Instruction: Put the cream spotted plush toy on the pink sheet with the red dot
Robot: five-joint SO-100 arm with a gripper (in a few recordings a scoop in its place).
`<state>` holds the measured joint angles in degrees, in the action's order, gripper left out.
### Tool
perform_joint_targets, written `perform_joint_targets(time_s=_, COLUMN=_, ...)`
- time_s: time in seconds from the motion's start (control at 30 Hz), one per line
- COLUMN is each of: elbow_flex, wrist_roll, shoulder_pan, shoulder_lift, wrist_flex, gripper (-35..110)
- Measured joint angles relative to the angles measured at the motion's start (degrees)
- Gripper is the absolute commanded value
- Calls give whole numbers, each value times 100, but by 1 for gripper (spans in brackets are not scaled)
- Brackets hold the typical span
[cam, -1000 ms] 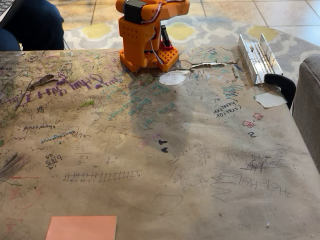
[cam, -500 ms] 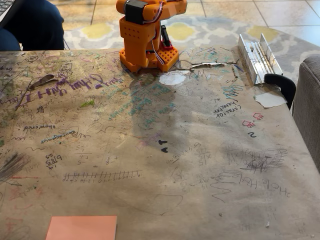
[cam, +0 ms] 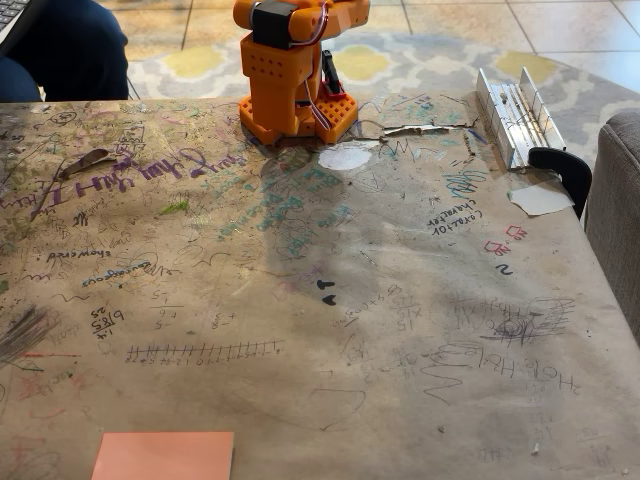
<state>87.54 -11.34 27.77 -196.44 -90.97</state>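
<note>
The pink sheet (cam: 163, 455) lies flat at the table's front edge, left of centre; its lower part is cut off by the frame and its visible part carries no red dot. The orange arm's base (cam: 292, 85) stands at the table's far edge, and its upper links run out of the top of the picture. The gripper is out of view above the frame. The cream spotted plush toy is out of view.
The table (cam: 400, 300) is covered in brown paper full of scribbles. A metal hinge-like rail (cam: 512, 115) lies at the far right, with a black clamp (cam: 562, 170) and a white scrap (cam: 540, 198) near it. A person in dark clothing (cam: 60, 50) sits at the far left. A grey couch arm (cam: 615, 210) borders the right edge.
The arm's upper link at the top of the picture has swung slightly left. Nothing on the table has moved.
</note>
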Motion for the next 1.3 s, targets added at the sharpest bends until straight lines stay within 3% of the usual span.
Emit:
perform_joint_targets(time_s=0.57, elbow_flex=9, wrist_roll=325, shoulder_pan=-448, shoulder_lift=44, wrist_flex=-88, gripper=0)
perform_joint_targets(time_s=1.3, elbow_flex=-3489, wrist_roll=2057, shoulder_pan=-1178, shoulder_lift=26, wrist_flex=70, gripper=0)
